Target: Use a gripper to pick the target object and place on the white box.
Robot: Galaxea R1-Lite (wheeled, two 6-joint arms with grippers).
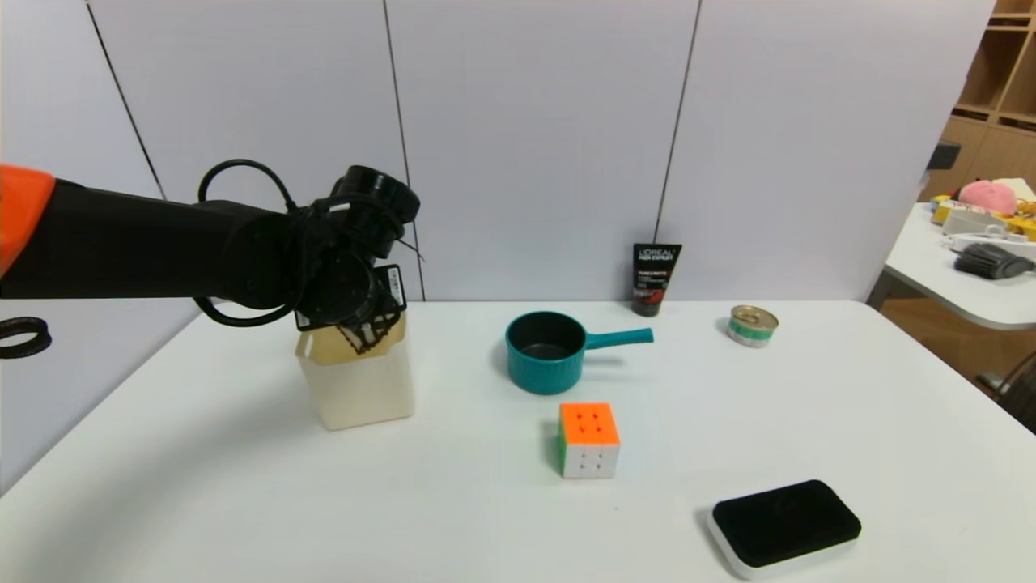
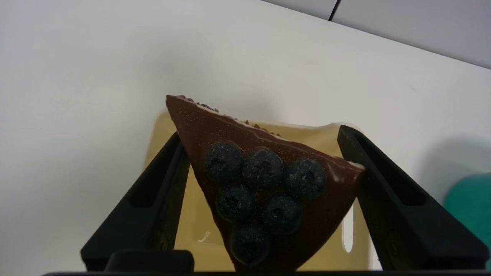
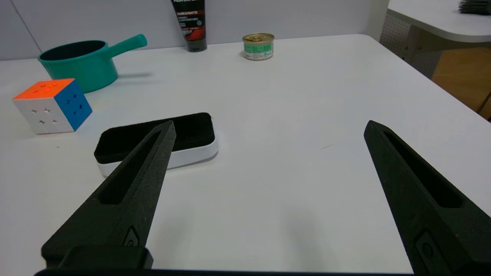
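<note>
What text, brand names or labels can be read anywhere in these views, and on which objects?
"L'OREAL" on the black squeeze tube standing at the wall; the smaller line under it looks like "MEN EXPERT".
The red lines lower on the tube: too blurred to read.
The green label of the small round gold-lidded tin: too small to read.
The white sticker on the left gripper's wrist: unreadable.

A robotics test lab, staged indoors.

A plain white counter [image 1: 243,486] stands against bare grey partition panels [image 1: 534,146], carrying unrelated props: a teal saucepan [image 1: 546,352], a puzzle cube [image 1: 589,440], a small tin can [image 1: 753,325], and a black cosmetic tube [image 1: 655,278]. A second table [image 1: 955,275] holds more clutter, with wooden shelving [image 1: 999,73] behind it.
</note>
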